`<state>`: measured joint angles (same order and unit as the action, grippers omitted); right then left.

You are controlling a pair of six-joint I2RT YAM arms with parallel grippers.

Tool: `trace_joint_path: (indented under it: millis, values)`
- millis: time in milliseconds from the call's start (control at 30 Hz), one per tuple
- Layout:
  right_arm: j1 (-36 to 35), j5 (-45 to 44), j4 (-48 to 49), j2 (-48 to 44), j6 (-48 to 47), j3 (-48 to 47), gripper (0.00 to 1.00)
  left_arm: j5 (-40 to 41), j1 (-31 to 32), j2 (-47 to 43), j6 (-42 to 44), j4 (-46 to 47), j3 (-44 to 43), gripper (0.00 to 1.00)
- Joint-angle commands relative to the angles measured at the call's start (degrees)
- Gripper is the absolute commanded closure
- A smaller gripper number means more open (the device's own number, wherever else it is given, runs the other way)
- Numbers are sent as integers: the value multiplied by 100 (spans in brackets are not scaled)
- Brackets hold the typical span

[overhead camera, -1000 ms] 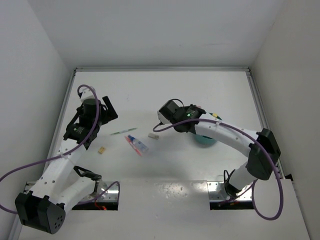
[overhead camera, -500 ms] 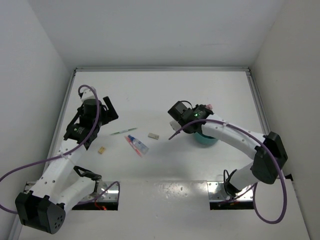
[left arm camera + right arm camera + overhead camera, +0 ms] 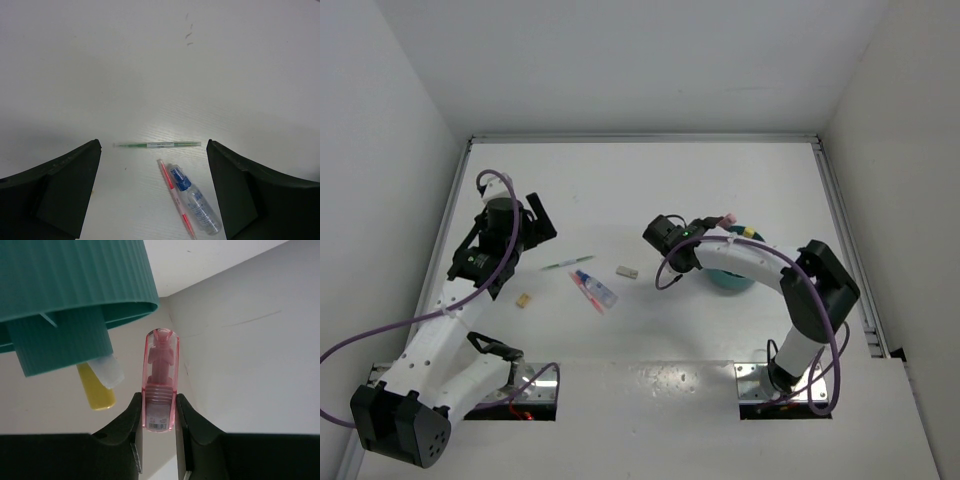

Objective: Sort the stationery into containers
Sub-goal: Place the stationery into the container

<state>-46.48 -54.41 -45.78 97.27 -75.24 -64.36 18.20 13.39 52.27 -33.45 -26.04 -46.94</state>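
Observation:
My right gripper (image 3: 713,224) is shut on a pink marker (image 3: 727,216), held over the far-left rim of the round teal tub (image 3: 731,281). In the right wrist view the pink marker (image 3: 160,375) stands between my fingers (image 3: 131,425), next to the ribbed tub wall (image 3: 75,280). A yellow marker (image 3: 95,390) and a pale light-blue one (image 3: 112,371) stick out of the tub. My left gripper (image 3: 535,220) is open and empty above a thin green pen (image 3: 157,145), a thin red pen (image 3: 175,197) and a clear tube with a blue cap (image 3: 195,200).
A grey eraser block (image 3: 627,271) lies between the tube (image 3: 595,290) and the tub. A tiny yellow piece (image 3: 523,300) lies near the left arm. White walls close in the table on the left, back and right.
My right arm has drawn its elbow in and turned its wrist, keeping the pink marker by the tub's rim. The left arm has not moved.

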Motion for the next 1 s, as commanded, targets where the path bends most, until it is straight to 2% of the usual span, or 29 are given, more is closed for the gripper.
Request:
trace_joint_path:
  millis: [0, 167, 533, 967]
  values:
    - [7, -386, 60, -16, -157, 151, 100, -44, -73, -59, 58, 178, 18, 7]
    - [-45, -517, 69, -16, -157, 494, 100, -97, -126, -6, 58, 231, 18, 7]
    - [-98, -570, 263, 204, -386, 600, 100, -97, -126, -6, 58, 231, 18, 7]
    - [-151, -632, 465, 336, -439, 538, 85, -97, -126, -6, 58, 231, 18, 7]
